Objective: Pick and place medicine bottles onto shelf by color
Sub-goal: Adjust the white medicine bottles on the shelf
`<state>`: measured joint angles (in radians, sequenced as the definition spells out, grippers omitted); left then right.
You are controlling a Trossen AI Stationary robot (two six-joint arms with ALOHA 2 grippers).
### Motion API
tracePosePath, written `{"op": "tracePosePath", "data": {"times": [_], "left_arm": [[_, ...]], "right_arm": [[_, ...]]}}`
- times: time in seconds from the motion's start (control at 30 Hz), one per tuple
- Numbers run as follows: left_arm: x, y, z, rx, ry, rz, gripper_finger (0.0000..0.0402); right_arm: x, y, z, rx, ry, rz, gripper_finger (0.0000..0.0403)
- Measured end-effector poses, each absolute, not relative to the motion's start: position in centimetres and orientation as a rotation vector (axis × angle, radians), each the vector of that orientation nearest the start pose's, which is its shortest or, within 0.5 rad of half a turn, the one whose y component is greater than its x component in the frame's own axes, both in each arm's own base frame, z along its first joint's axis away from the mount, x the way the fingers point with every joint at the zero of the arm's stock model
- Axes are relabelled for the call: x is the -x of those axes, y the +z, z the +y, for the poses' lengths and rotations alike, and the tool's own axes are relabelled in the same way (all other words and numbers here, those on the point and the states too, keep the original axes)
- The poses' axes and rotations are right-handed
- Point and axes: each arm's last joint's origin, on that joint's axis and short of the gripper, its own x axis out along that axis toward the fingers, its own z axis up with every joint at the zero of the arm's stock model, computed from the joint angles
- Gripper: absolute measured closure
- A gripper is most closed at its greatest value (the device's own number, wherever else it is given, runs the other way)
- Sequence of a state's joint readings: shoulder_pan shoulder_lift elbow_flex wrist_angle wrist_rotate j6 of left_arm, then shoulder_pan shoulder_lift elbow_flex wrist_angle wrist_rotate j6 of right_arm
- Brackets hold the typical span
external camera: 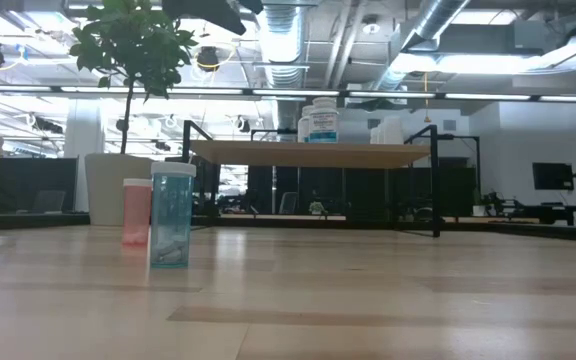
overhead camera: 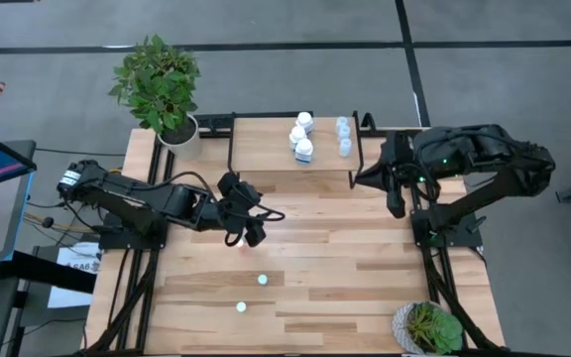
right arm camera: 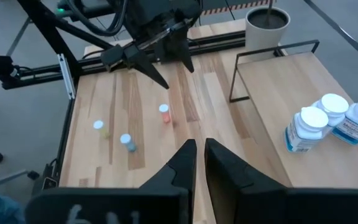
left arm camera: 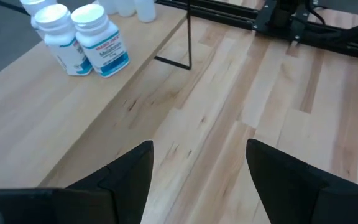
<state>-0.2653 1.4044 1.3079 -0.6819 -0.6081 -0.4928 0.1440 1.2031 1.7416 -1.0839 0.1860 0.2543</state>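
Note:
The shelf [overhead camera: 290, 156] stands at the table's far side with three white bottles [overhead camera: 302, 137] and several pale blue bottles [overhead camera: 343, 136] upright on its top; the white ones also show in the left wrist view [left arm camera: 98, 38]. A pink bottle [right arm camera: 165, 113], a pale blue bottle [right arm camera: 127, 142] and a small white-capped yellowish bottle [right arm camera: 98, 126] stand upright on the table. My left gripper [right arm camera: 176, 76] hangs open and empty over the table's middle left, just beyond the pink bottle. My right gripper [right arm camera: 199, 163] is shut and empty, right of the shelf.
A potted plant in a white pot [overhead camera: 171, 119] stands at the shelf's far left corner. A small plant [overhead camera: 429, 327] sits at the table's near right corner. The shelf's thin black legs [left arm camera: 188, 37] stand on the table. Bare planks [overhead camera: 365, 268] lie in the middle.

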Motion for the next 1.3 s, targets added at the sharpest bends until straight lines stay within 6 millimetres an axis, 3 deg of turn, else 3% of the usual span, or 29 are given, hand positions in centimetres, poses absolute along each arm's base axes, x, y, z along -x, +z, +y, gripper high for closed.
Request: {"op": "tracePosePath", "data": {"times": [0.43,0.73,1.07,1.2,1.3], "left_arm": [[-28.7,33.6,-5.4,0.187,0.515,0.598,0.0156],[-29.3,33.4,-0.8,0.4,0.648,0.576,0.0167],[-29.7,34.2,6.3,0.334,0.669,0.514,0.0282],[-30.0,33.5,8.1,0.333,0.675,0.541,0.0332],[-31.3,32.6,8.8,0.322,0.612,0.557,0.036]], "right_arm": [[-18.5,47.6,2.1,-0.156,-0.111,0.544,0.0349],[-18.5,47.6,2.1,-0.156,-0.111,0.544,0.0349],[-18.4,47.4,2.1,-0.151,-0.114,0.571,0.0349],[-18.4,47.3,2.1,-0.15,-0.115,0.575,0.0349],[-18.4,47.3,2.1,-0.151,-0.115,0.574,0.0349]]}}
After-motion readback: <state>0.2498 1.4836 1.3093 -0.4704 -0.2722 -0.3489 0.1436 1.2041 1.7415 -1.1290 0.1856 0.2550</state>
